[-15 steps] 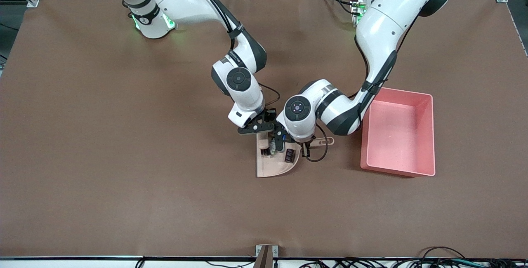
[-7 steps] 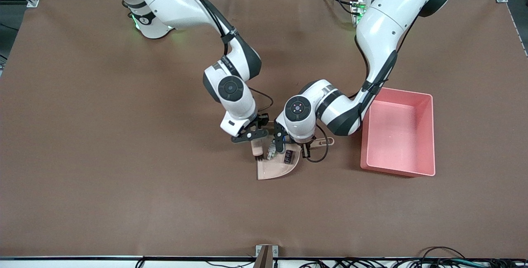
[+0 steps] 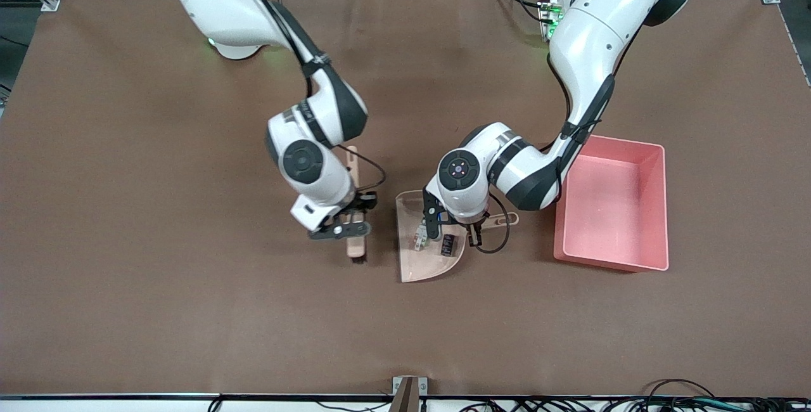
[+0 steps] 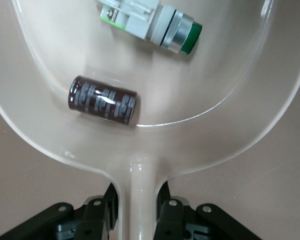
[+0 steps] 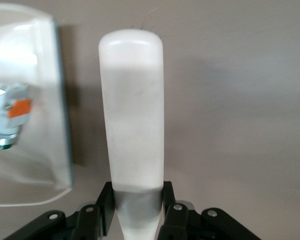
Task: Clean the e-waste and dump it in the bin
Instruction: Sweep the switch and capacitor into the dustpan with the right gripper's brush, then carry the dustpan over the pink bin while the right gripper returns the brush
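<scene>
Even overhead light, soft shadows, sharp.

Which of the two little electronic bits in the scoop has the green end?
The grey-white part has the green cap. The other, a dark ribbed cylinder, lies beside it in the dustpan, closer to the handle that the left claw grips.

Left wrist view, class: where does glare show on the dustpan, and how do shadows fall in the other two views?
Left wrist view: bright glare streaks along the dustpan rim and on the dark capacitor. Right wrist view: the brush casts a soft shadow on the cloth beside it. Front view: faint shadows under both arms, even overhead light.
</scene>
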`<action>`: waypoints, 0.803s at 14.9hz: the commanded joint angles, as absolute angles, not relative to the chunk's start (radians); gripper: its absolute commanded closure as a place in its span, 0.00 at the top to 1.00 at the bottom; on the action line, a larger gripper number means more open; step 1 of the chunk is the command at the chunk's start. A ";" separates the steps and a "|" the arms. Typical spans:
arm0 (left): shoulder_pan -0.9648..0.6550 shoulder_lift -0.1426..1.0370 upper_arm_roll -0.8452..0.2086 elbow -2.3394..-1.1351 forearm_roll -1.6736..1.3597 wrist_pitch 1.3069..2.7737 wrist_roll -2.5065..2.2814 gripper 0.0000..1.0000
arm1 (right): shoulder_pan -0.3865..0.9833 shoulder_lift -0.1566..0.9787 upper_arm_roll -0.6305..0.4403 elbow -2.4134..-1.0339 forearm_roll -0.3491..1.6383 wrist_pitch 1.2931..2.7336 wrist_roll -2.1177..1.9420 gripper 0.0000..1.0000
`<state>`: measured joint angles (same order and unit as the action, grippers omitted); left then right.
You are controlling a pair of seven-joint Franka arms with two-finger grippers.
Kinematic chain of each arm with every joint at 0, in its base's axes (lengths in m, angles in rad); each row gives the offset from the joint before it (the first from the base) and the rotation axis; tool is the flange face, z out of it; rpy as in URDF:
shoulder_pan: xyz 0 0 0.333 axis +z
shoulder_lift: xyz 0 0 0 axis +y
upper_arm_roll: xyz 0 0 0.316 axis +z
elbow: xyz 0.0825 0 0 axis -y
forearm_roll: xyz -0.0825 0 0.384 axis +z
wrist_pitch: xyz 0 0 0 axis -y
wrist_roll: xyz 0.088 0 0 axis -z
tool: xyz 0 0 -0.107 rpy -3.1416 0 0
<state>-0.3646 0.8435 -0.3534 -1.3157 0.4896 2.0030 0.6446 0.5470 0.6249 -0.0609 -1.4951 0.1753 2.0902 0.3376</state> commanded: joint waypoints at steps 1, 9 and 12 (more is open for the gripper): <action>-0.370 0.828 -0.360 -1.289 0.473 1.974 0.629 0.01 | 0.433 0.546 -0.046 -1.522 0.173 2.010 0.275 0.01; -0.273 0.684 -0.360 -1.380 0.434 1.930 0.672 0.01 | 0.212 0.482 -0.048 -1.623 -0.005 2.025 0.218 0.01; -0.213 0.557 -0.370 -1.512 0.433 1.878 0.742 0.00 | 0.150 0.440 -0.044 -1.780 -0.003 2.176 0.166 0.01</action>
<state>-0.2543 0.6997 -0.3608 -1.3596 0.4504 1.8884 0.7031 0.1886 0.5218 -0.0679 -1.6146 0.0146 2.0657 0.1929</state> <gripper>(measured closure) 0.665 0.577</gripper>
